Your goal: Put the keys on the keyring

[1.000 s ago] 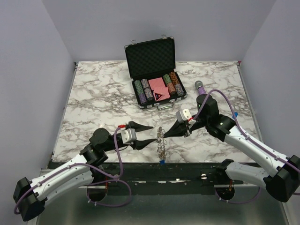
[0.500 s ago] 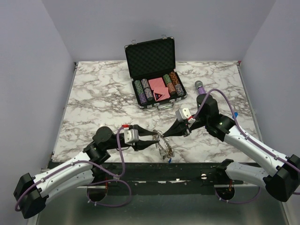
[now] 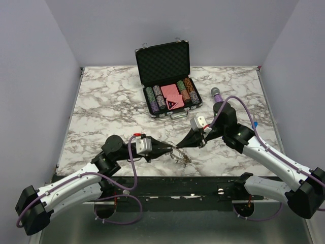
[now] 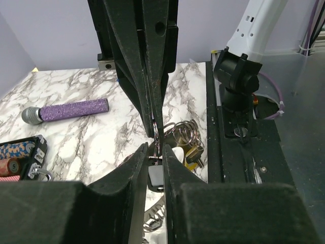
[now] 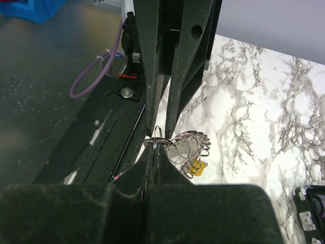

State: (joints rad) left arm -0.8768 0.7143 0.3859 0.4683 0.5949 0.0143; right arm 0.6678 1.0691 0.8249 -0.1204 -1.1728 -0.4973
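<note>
The keyring, a bunch of silver rings, hangs well above the table's front edge between my two grippers. My right gripper is shut, pinching a thin ring of it at its tips. The other rings fan out to the right, and a yellow-headed key dangles below them. My left gripper meets it tip to tip. Its jaws stand narrow, still closing around a thin ring. The rings and the yellow key lie just beyond.
An open black chip case with poker chips stands at the back centre. A purple microphone lies to its right, behind the right arm. The black front rail and the right arm's base run well below the keyring.
My left gripper has slid right to meet the right gripper and narrowed its jaws around a thin ring. The hanging keyring has swung out to the right. The right gripper has stayed shut.
</note>
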